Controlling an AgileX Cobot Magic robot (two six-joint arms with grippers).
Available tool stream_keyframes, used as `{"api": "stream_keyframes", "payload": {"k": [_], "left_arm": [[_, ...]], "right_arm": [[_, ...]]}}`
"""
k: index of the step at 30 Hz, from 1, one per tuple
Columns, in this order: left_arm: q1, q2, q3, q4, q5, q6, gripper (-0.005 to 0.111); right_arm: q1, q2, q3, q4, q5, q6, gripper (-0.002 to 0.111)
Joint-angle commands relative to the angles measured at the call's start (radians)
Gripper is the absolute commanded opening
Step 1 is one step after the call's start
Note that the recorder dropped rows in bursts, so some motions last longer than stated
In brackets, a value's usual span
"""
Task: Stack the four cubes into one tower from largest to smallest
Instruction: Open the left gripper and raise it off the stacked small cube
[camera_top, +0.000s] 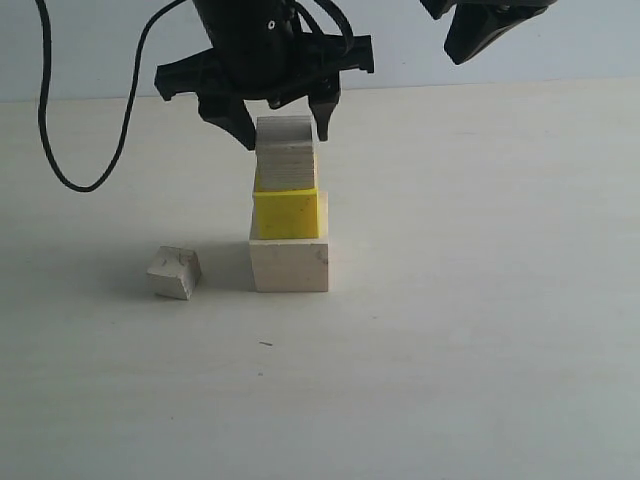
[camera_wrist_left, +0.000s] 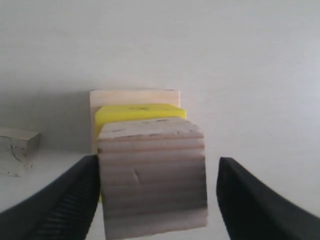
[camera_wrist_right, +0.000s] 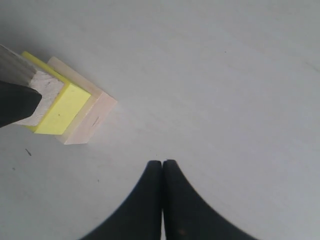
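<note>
Three cubes stand in one column: the large pale wood cube (camera_top: 290, 265) on the table, the yellow cube (camera_top: 287, 212) on it, and the striped-grain cube (camera_top: 286, 155) on top. My left gripper (camera_top: 284, 135) straddles the striped cube (camera_wrist_left: 152, 180) and is open. One finger (camera_wrist_left: 75, 200) is right beside the cube, while the other finger (camera_wrist_left: 250, 200) stands clearly apart from it. The small chipped cube (camera_top: 175, 273) lies on the table left of the column. My right gripper (camera_wrist_right: 163, 164) is shut on nothing, raised at the upper right (camera_top: 480, 35).
A black cable (camera_top: 60, 150) loops down over the table at the far left. The pale tabletop (camera_top: 480, 300) stretches out on the right of the column and in front of it.
</note>
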Motion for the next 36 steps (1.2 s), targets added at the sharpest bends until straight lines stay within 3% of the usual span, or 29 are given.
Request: {"api": "stream_keyframes", "payload": {"k": [1, 6, 22, 28, 36], "left_arm": [[-0.001, -0.02, -0.012, 0.011, -0.001, 0.015, 0.067], [-0.001, -0.029, -0.012, 0.011, -0.001, 0.017, 0.076], [-0.001, -0.144, 0.006, 0.082, -0.001, 0.062, 0.076], [0.001, -0.242, 0.099, 0.173, -0.001, 0.098, 0.076], [0.098, -0.361, 0.294, 0.192, -0.001, 0.138, 0.076]], "right_arm": [[-0.006, -0.006, 0.007, 0.009, -0.006, -0.007, 0.0], [-0.006, -0.006, 0.007, 0.009, -0.004, -0.007, 0.0], [-0.006, -0.006, 0.007, 0.009, -0.002, -0.017, 0.0], [-0.006, -0.006, 0.007, 0.009, 0.005, -0.018, 0.0], [-0.006, -0.006, 0.007, 0.009, 0.01, -0.018, 0.0]]}}
